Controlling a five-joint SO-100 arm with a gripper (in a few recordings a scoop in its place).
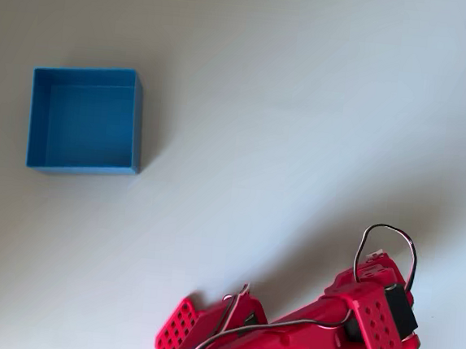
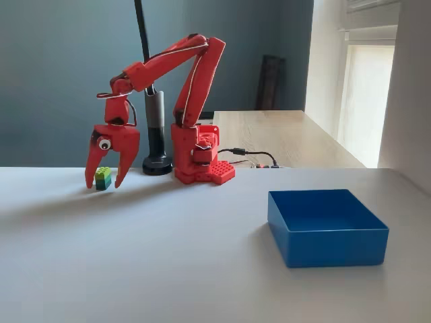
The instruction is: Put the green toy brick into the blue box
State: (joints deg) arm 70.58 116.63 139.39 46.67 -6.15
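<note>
In the overhead view, the blue box (image 1: 86,119) sits toward nine o'clock on the pale table (image 1: 302,131), open side up and with nothing in it. The red arm (image 1: 309,328) lies along the bottom edge around five to six o'clock, well apart from the box.

In the fixed view, the gripper (image 2: 102,184) hangs at about nine o'clock with its two red fingers partly open, straddling the green toy brick (image 2: 103,177). The brick sits between the tips at table level; whether the fingers touch it cannot be told, and they are not clenched on it. The box stands at about four o'clock, well apart from the brick.

The brick looks like hard, light plastic: stiff, smooth-sided and likely a little slippery, so a square pinch across its two flat darker sides, below the studs, seems the surest hold.

A black lamp post (image 2: 156,128) stands just behind the arm near its base (image 2: 202,165). Between brick and box the tabletop is bare, so only the box's near wall needs clearing.
</note>
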